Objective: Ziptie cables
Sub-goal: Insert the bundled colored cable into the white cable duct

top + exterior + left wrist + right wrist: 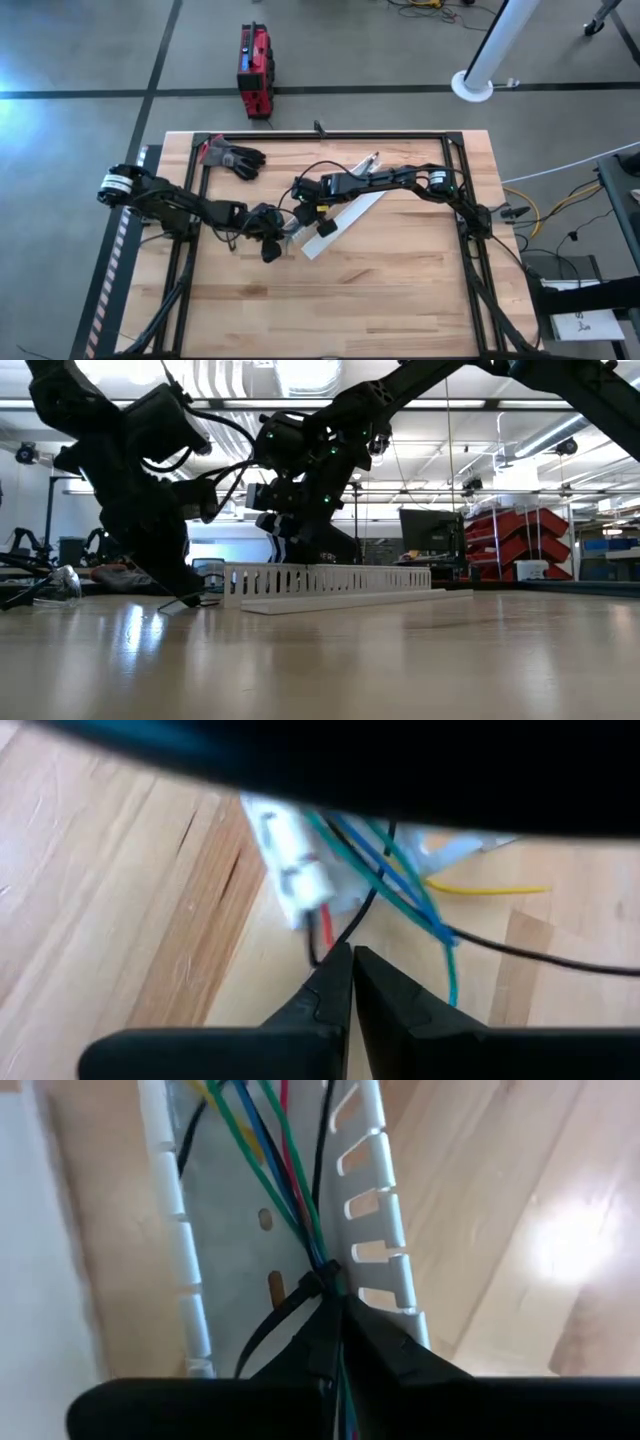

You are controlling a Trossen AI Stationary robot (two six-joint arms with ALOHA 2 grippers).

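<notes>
Wood tabletop (400, 290) seen from above, my two dark arms meeting near its middle. At far left a black glove (238, 158) lies well apart from the work. My left end effector (352, 960) hangs just over the end of the white slotted channel (345, 212), its fingers pinched together with nothing visibly between them; a black wire passes close by the tips, and I cannot tell if they touch. My right end effector (338, 1312) reaches into the channel from the other side, clenched at the black ziptie (300, 1295) looped around the cables (290, 1200); the tie's tail sticks out to one side.

The channel holds the cables: green, blue, red and black wires running along its floor between the slotted walls, gathered at the tie. At the left end they spill out loose onto the tabletop, along with a yellow one (490, 889).

Risks, as I judge them: pulling could drag the light channel sideways, a stray wire could snag in a wall slot, and my close-set arms could bump each other.
</notes>
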